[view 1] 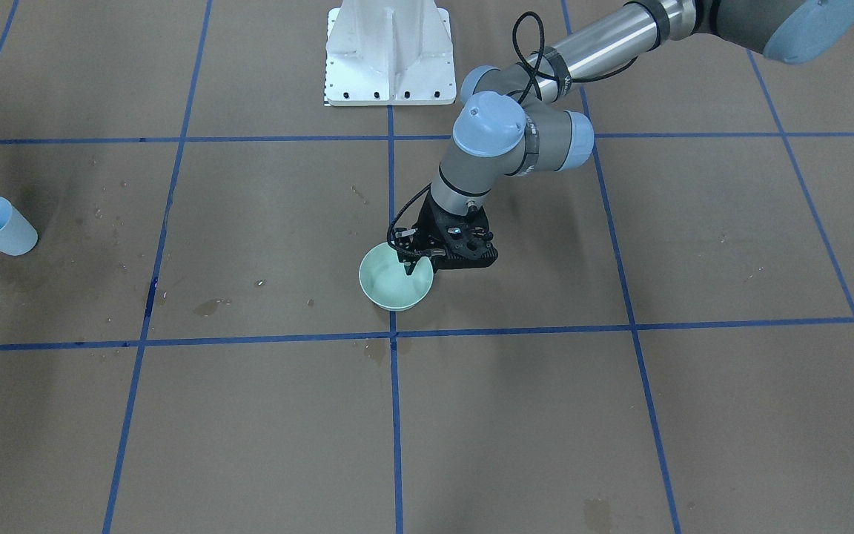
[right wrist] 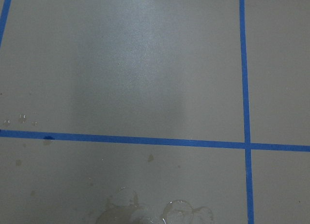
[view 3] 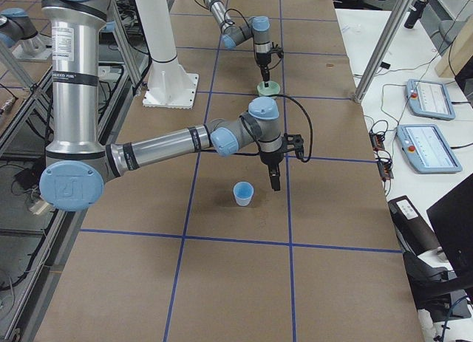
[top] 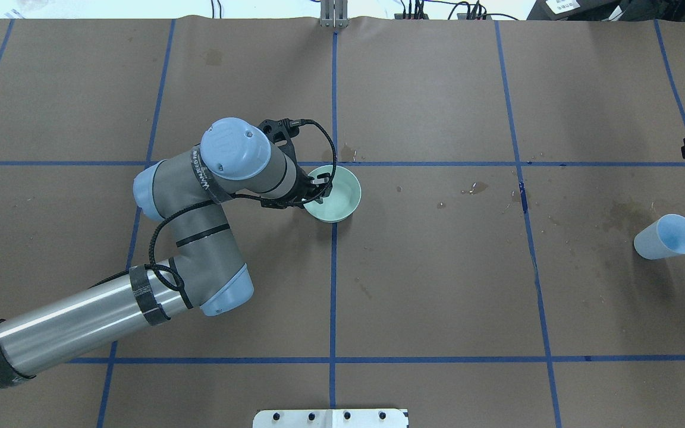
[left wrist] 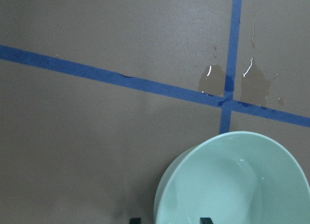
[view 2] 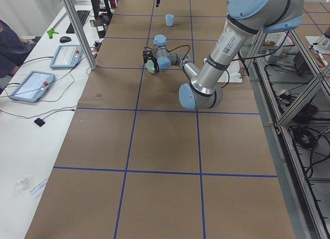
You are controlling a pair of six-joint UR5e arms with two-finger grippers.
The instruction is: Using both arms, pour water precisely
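Looks like the pre-grab stage, with nothing off the tabletop. Left gripper [view 1: 412,261] planted on the mint-green bowl [view 1: 390,288], roughly mid-tabletop and slightly toward the far edge, right beside a tape crossing. Jaws apart, straddling the bowl's wall on the left arm's side, one fingertip [left wrist: 205,219] inside and the other outside, not pinched onto it. Guessing a rim hold, meant to steady or tip the bowl for the pour, hence the straight-down wrist.

Right gripper [view 3: 275,182] hanging nose-down just beside the pale blue cup [view 3: 242,193], toward the tabletop's right end, clear of it. Can't tell whether those jaws are apart or together: no fingertips in its own wrist view, and too small elsewhere. Probably lined up to take the cup as the other half of the job.

As for the water [left wrist: 211,78]: only sure about shiny spilled patches on the paper by the tape crossing past the bowl, plus beads under the right wrist camera. Maybe a thin film in the bowl, going by a faint glint, but not calling it. Same for the cup.

Tabletop [top: 437,297] wrapped in brown paper, gridded with blue tape [top: 437,359], blotched with damp stains between bowl and cup, so likely a bit slick. White pedestal [view 1: 390,52] at the robot-side edge. Beyond that: aluminium frame posts [view 2: 77,27], a side bench with teach pendants [view 2: 31,85], a keyboard [view 2: 84,19], somebody's sleeve [view 2: 7,48] at the frame edge.
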